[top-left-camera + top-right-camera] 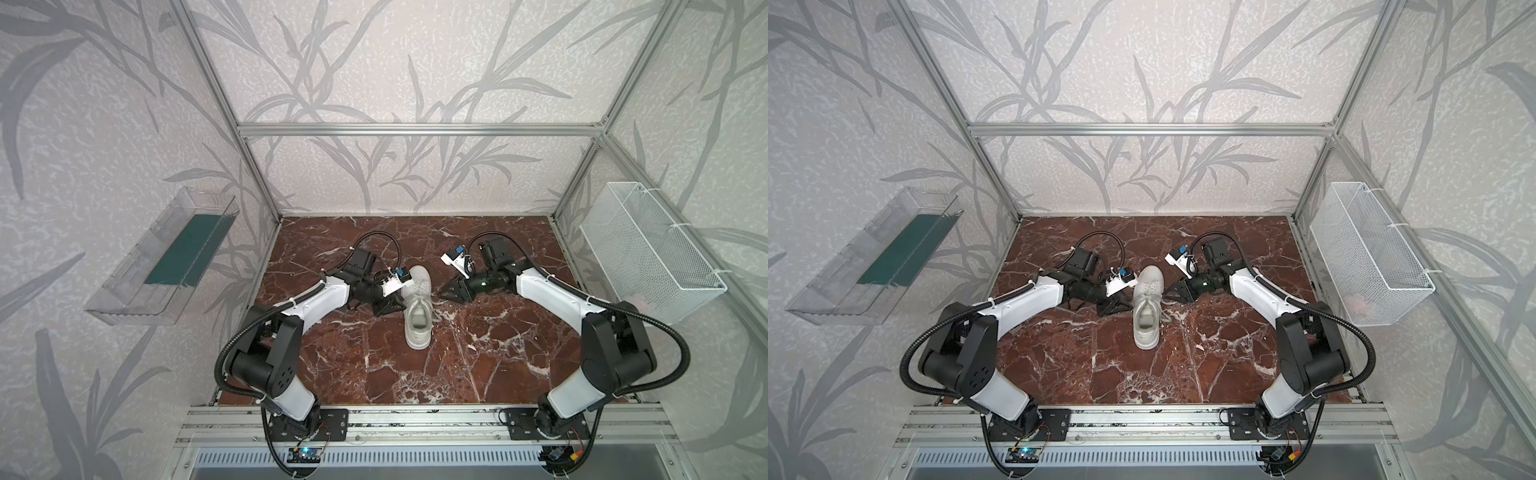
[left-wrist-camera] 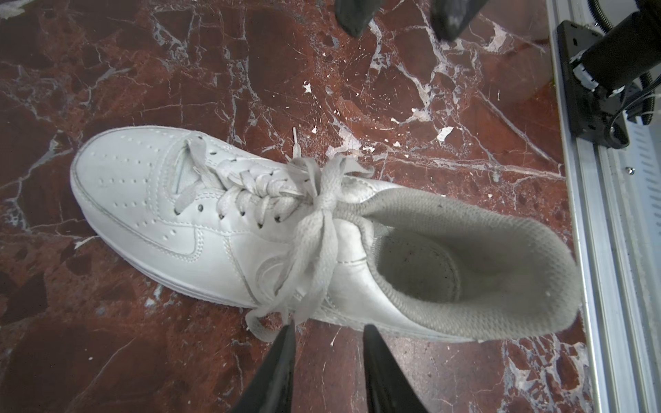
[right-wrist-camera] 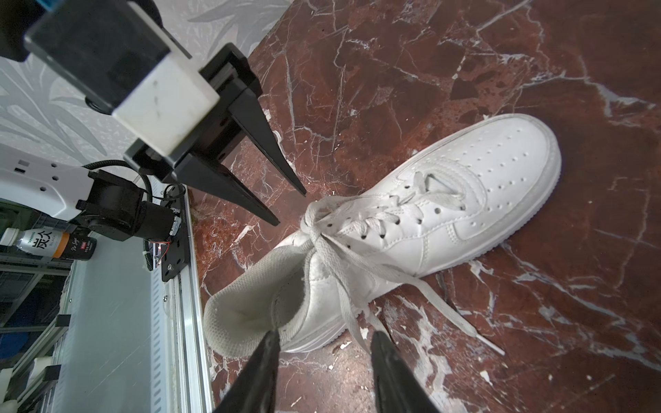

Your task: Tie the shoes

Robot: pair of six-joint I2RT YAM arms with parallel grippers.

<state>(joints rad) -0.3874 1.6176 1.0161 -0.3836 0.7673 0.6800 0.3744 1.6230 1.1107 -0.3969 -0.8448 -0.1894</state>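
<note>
Nearest the camera head, an aluminium rail [image 1: 415, 419] is seen along the front edge, and the bases of both arms are bolted to it. Beyond it a red-brown marble tabletop [image 1: 365, 374] is spread. About midway between its sides the white sneaker [image 1: 417, 309] is set upright on its sole, heel towards the rail and toe towards the back wall. The off-white laces [image 2: 322, 207] are gathered into a crossing at the top of the tongue; whether it is drawn tight cannot be told. Loose lengths are draped down both flanks, and one lace end [image 3: 465, 325] is trailed over the marble on the right arm's side. The left gripper [image 2: 327, 327] is held low just beside the flank facing its arm, its fingers parted with only marble and sole seen between them. One fingertip [image 2: 288, 330] is placed at a hanging lace loop, though contact cannot be judged. The right gripper [image 3: 323, 334] is held low at the opposite flank, likewise spread, with nothing pinched. Farther out, a clear plastic bin [image 1: 137, 291] is mounted on the left wall and a white wire basket [image 1: 648, 257] on the right wall. At the back, leaf-patterned wallpaper [image 1: 415, 174] is crossed by an aluminium frame bar [image 1: 415, 129].
</note>
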